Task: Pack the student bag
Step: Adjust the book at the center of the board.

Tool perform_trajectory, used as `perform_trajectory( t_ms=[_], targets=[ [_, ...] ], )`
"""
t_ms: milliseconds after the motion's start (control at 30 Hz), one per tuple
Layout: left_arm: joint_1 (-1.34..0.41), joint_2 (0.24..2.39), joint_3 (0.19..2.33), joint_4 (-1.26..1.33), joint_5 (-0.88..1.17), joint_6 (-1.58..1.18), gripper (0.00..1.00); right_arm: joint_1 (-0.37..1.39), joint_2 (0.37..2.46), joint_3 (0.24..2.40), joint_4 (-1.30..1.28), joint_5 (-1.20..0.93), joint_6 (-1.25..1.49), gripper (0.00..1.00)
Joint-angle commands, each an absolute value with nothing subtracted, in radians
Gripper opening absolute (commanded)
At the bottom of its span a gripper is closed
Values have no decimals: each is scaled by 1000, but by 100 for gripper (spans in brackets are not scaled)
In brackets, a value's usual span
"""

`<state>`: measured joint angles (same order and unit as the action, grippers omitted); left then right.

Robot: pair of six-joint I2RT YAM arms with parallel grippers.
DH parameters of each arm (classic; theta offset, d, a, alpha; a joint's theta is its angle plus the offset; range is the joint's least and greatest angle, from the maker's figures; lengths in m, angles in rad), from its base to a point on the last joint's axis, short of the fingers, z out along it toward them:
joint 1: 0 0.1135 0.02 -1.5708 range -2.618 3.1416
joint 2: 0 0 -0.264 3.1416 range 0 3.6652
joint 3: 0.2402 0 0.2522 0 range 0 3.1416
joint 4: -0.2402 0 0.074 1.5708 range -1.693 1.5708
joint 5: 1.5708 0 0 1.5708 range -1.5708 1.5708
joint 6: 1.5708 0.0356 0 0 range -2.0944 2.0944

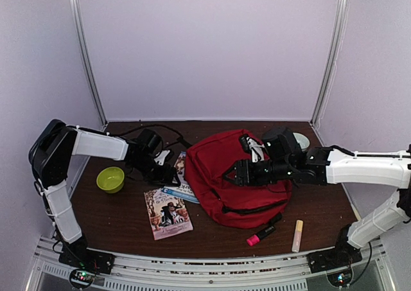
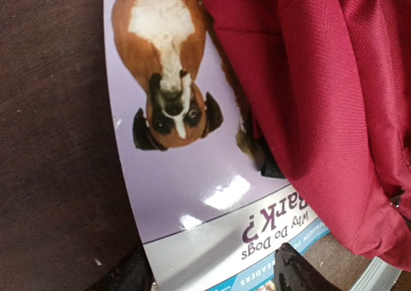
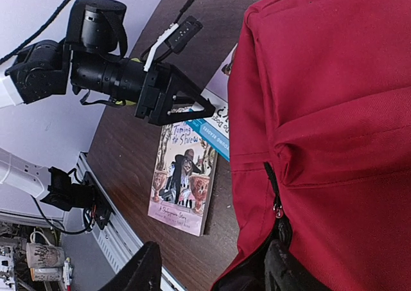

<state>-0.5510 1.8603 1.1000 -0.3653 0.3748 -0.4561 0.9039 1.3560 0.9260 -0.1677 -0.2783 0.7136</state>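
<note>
The student bag [image 1: 247, 182], a red backpack, lies in the middle of the table with its zip partly undone [image 3: 277, 204]. A dog book, "Why Do Dogs Bark?" [image 2: 186, 175], lies to the left of it, its right side tucked under the bag [image 2: 321, 98]. My left gripper [image 1: 172, 173] hovers low over the book's near end, jaws open [image 2: 212, 260], one finger off the cover and the other over it. My right gripper [image 1: 231, 173] is open above the bag. Both fingers hang over the red cloth.
A second book, "Taming of the Shrew" [image 1: 168, 212], lies in front of the dog book. A green bowl [image 1: 110, 179] stands at the left. A pink marker [image 1: 260, 234] and a pale glue stick [image 1: 298, 234] lie near the front edge on the right.
</note>
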Motion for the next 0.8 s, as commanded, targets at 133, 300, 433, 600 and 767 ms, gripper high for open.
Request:
perform_trajectory(
  t_ms=[133,300,433,600,767],
  targets=[
    [-548,1951,1101,-258,491,-457,48,907,1292,954,-128,-242,706,57],
    [-549,1978,1112,-226,497,-471,0,907,1258,954,-139,-206,684,57],
    [-549,1950,1097,-164,484,-503,0,907,1243,960,-149,-191,668,58],
    [-549,1866,1062,-79,451,-538,0,906,1238,958,-166,-174,649,58],
    [-549,1737,1020,-87,374,-543,0,908,1261,959,-134,-207,680,58]
  ],
)
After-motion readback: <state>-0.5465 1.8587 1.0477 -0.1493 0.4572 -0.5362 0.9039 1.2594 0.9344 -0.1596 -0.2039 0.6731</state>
